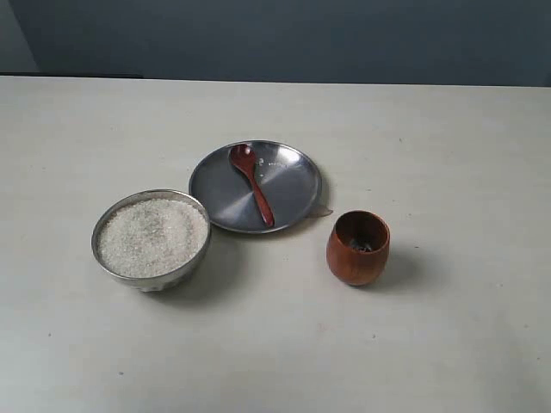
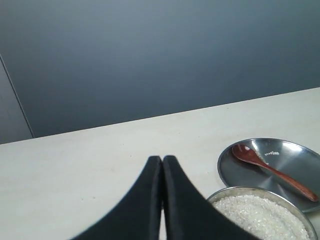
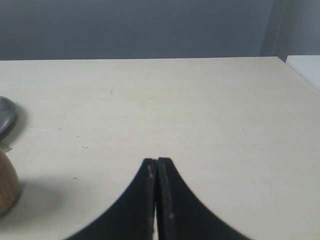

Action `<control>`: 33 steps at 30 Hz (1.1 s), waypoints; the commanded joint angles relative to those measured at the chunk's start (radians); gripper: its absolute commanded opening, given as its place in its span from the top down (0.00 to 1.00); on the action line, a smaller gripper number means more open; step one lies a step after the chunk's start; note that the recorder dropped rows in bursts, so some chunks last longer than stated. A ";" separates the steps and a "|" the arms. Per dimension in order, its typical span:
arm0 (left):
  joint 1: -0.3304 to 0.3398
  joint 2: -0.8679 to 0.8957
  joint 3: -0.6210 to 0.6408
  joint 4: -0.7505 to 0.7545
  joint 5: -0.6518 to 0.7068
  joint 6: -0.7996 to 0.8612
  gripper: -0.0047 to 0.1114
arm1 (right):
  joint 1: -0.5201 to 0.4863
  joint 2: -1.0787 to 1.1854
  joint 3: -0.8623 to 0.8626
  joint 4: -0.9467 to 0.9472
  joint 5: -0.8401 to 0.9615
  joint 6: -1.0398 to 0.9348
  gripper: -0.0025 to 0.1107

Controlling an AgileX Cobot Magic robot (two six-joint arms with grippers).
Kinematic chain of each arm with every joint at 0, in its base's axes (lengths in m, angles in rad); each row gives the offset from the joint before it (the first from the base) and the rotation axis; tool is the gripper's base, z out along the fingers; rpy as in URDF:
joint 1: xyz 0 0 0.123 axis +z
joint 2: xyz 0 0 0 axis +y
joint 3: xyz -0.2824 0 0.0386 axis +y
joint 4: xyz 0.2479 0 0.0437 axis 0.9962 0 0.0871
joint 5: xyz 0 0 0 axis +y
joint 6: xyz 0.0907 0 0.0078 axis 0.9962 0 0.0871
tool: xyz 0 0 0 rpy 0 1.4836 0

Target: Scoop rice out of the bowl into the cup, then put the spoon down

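Observation:
The silver bowl [image 1: 109, 265] sits at the left, heaped with white rice [image 1: 152, 237]. The brown wooden cup [image 1: 357, 249] stands upright at the right, with a few grains in its dark inside. The dark red spoon [image 1: 251, 183] lies on the flat steel plate [image 1: 293, 185] behind them. Neither arm shows in the exterior view. My left gripper [image 2: 162, 158] is shut and empty above the table, with the bowl [image 2: 235, 192], its rice [image 2: 262, 217] and the spoon [image 2: 272, 170] off to one side. Over bare table my right gripper [image 3: 157, 160] is shut on nothing, the cup [image 3: 6, 185] at the frame's edge.
The pale table [image 1: 448, 146] reaches back to a dark grey wall. A small clear scrap [image 1: 322, 209] lies at the plate's rim near the cup. A white surface edge [image 3: 306, 67] shows beyond the table's corner in the right wrist view.

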 commanded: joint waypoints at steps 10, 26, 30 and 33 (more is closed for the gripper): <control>-0.003 -0.189 0.133 0.073 0.015 0.001 0.96 | -0.005 -0.003 0.005 0.001 -0.003 0.001 0.98; -0.003 -0.281 0.231 0.147 0.156 -0.010 0.96 | -0.005 -0.003 0.005 0.001 -0.003 0.001 0.98; -0.003 -0.281 0.233 0.147 0.156 -0.019 0.96 | -0.005 -0.003 0.005 0.001 -0.003 0.001 0.98; -0.003 -0.281 0.233 0.147 0.156 -0.019 0.96 | -0.005 -0.003 0.005 0.001 -0.003 0.001 0.98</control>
